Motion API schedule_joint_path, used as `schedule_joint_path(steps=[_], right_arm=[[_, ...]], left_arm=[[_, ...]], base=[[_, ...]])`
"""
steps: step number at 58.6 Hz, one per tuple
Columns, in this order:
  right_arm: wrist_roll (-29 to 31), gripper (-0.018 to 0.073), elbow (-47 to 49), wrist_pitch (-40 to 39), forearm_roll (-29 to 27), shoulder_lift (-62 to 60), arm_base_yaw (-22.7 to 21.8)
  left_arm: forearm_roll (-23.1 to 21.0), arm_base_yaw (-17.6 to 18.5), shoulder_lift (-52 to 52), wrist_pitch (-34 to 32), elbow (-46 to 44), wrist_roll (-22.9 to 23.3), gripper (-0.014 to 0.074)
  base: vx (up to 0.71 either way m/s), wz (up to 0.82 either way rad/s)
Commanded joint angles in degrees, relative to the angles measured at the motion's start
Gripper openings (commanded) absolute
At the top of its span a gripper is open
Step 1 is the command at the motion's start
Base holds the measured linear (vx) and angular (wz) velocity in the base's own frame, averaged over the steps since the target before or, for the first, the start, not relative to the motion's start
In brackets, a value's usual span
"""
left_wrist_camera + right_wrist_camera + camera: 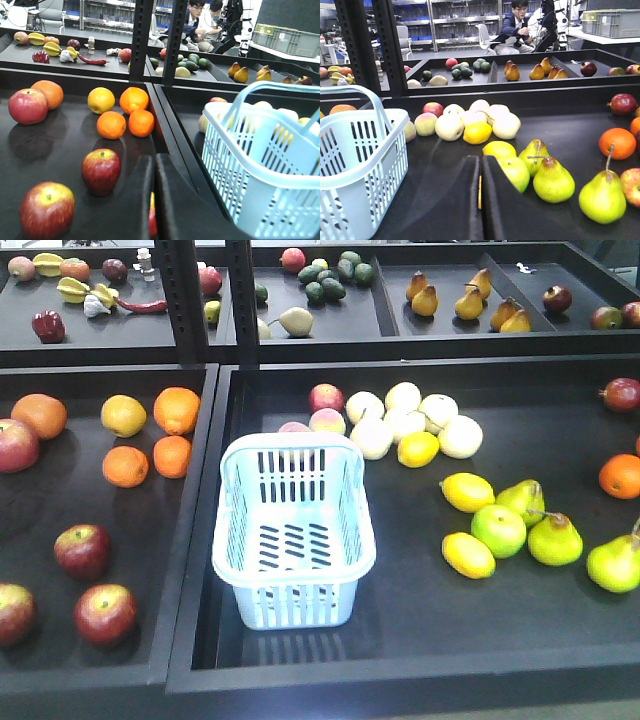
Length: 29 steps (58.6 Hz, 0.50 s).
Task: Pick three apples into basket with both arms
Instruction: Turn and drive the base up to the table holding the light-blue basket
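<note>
Three dark red apples (82,550) lie near one another at the front of the left-hand tray (150,540), well apart from the basket (300,605), with the tray wall between them and it. Oranges (172,455) sit farther back in that same tray. From the front camera I see the basket standing upright in the middle tray (420,620), close to its left wall. Pale fruit (405,423) is clustered just behind it, and lemons (467,492) and green pears (555,538) lie off to its right.

On my left wrist feed the left jaws are closed, the fingers (142,200) leaving only a thin slit. Two of the apples lie near, ahead and to the left, and the basket fills the right side. On the right wrist feed the right jaws are likewise closed, fingers (497,205) nearly touching, over the middle tray, with green pears just ahead on the right and the basket at the left.
</note>
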<state>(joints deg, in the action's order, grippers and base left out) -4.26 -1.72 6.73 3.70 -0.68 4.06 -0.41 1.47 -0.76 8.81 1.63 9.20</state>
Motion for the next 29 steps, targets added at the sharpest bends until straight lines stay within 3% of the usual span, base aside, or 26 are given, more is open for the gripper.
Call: schedule_joint_path(steps=[1, 29], right_arm=[[0.39, -0.0009, -0.65, -4.07, 0.48, -0.65, -0.22], [0.39, -0.0009, -0.65, -4.07, 0.48, -0.65, -0.22]], left_arm=[[-0.37, -0.07, -0.18, -4.64, -1.48, 0.18, -0.0006], [-0.37, -0.07, -0.18, -4.64, -1.48, 0.18, -0.0006]], base=[[0.15, 0.02], [0.13, 0.03]])
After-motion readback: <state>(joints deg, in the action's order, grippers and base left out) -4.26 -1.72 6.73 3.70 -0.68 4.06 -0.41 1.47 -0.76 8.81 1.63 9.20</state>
